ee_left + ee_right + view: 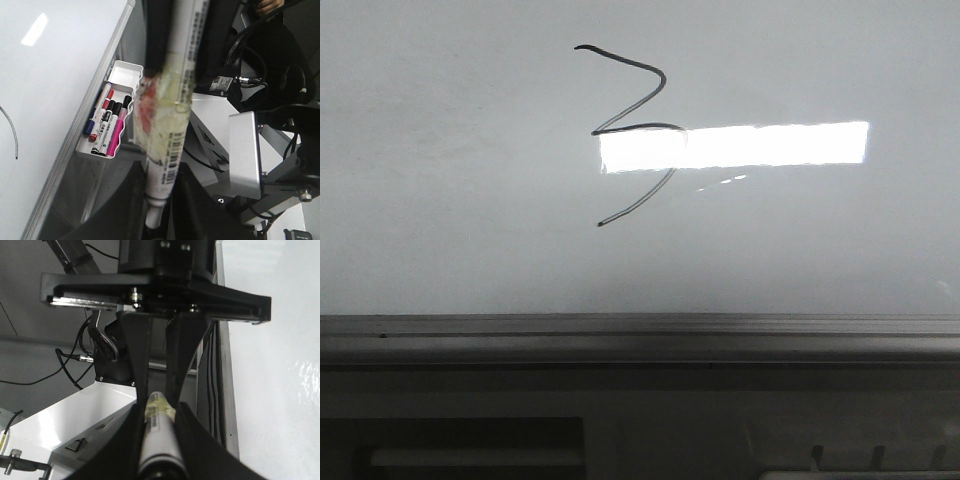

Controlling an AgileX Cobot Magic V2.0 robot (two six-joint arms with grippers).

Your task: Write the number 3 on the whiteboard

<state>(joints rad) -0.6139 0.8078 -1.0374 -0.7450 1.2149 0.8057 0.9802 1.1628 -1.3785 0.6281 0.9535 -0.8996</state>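
Clearly, the left gripper is closed on a taped white marker, and the right gripper is closed on the other end of the same marker. Beside the marker lies the whiteboard, bearing the number 3, whose middle touches a bright reflection. Just below the whiteboard's edge hangs a tray of coloured markers.

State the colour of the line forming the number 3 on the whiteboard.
The number 3 is dark grey-black on the pale whiteboard, clearest in the front view.

Grey ledge, white marker tray, possibly wall-mounted
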